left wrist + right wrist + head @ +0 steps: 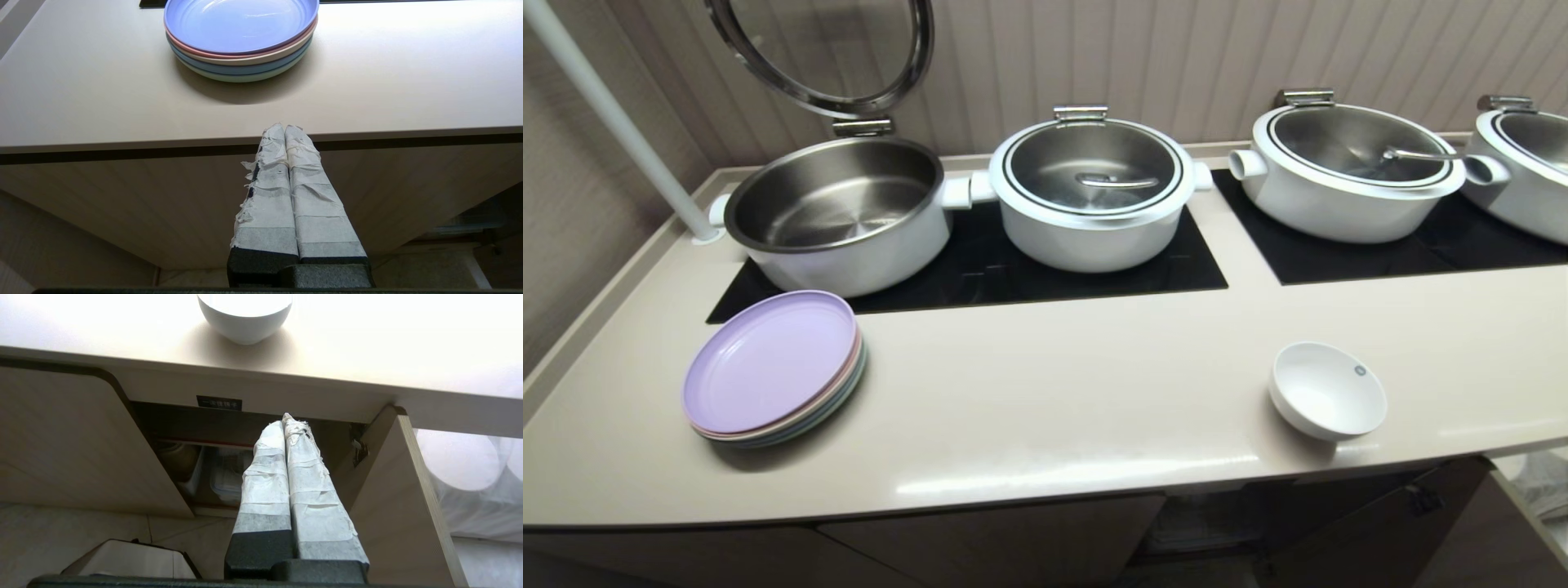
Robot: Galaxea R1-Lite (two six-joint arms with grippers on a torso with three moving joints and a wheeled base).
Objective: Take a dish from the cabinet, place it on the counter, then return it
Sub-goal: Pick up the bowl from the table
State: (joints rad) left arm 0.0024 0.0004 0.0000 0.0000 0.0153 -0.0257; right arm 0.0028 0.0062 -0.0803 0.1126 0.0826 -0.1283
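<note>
Left: stacked pastel plates (774, 367) rest on the table (1045, 408); the left gripper (284, 130) hangs below the table edge, fingers clenched on nothing. Right: the white bowl (1327, 390) stands upright near the table's front edge, above the open cabinet (212, 457). The right gripper (288, 422) hangs before the opening, fingers pressed together, empty. Risk: rising unopened, it would likely strike the edge or nudge the bowl off.
</note>
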